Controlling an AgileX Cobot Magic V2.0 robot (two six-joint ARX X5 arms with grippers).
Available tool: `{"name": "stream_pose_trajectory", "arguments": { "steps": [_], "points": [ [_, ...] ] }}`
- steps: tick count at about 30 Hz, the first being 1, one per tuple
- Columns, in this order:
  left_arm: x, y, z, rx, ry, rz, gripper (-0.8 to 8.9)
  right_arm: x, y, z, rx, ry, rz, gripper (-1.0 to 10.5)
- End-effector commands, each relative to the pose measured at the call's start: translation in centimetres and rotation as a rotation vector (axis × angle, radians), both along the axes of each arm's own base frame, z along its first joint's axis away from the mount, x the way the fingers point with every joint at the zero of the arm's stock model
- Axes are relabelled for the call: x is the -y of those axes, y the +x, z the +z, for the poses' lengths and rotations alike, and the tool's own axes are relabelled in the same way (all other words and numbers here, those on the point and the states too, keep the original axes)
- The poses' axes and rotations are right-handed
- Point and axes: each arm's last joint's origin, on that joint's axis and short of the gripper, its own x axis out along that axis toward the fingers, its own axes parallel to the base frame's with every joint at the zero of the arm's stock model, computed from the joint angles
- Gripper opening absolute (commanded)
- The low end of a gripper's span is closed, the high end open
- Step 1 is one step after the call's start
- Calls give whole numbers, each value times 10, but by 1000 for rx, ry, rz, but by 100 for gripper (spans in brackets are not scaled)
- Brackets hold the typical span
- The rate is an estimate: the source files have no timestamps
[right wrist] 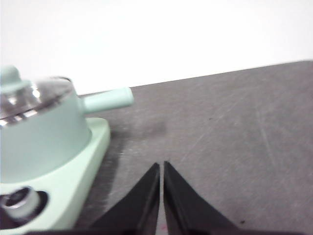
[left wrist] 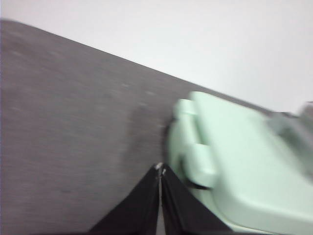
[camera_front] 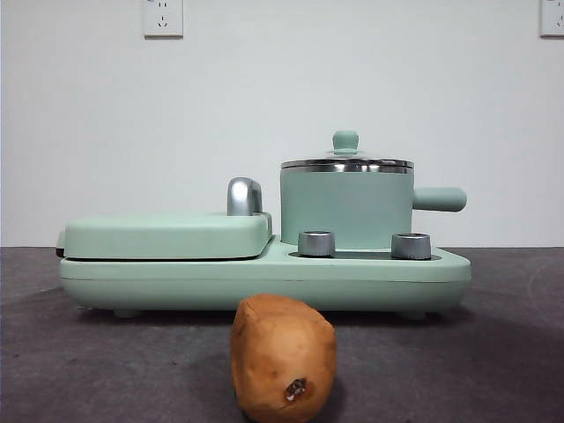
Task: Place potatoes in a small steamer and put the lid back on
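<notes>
A tan-brown potato (camera_front: 284, 358) with a dark blemish lies on the dark table in front of the mint-green appliance. The small steamer (camera_front: 346, 210) stands on the appliance's right side, its stubby handle (camera_front: 439, 199) pointing right. The glass lid (camera_front: 346, 160) with its green knob sits on the steamer. In the right wrist view the steamer (right wrist: 41, 137) and lid (right wrist: 29, 95) lie off to one side of my right gripper (right wrist: 161, 166), which is shut and empty over the table. My left gripper (left wrist: 161, 169) is shut and empty beside the griddle cover (left wrist: 234, 161).
The mint-green appliance base (camera_front: 264, 278) carries a flat griddle cover (camera_front: 167, 234) on the left with a steel handle (camera_front: 244, 196), and two steel knobs (camera_front: 316, 243) (camera_front: 411, 246) at the front. Wall outlets (camera_front: 162, 16) are behind.
</notes>
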Motion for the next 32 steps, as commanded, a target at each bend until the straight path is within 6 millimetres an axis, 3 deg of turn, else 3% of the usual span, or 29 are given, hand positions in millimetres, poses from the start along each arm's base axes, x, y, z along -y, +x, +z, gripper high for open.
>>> {"name": "stream_pose_trajectory", "arguments": {
  "steps": [1,9,18,26,32],
  "points": [
    [2,-4,18,38,-95,-55,8,0,-7,22,-12,98,-1,10],
    [3,-9,60,-29,-113,-122,8,-4,-24,90,-62,110,103,10],
    [6,-3,126,-139,-63,-203,8,-8,-20,143,-147,131,244,10],
    [11,22,172,-191,38,-360,8,-14,-3,167,-211,170,498,10],
    [17,47,184,-222,17,-566,8,-16,12,170,-269,196,613,10]
  ]
}}
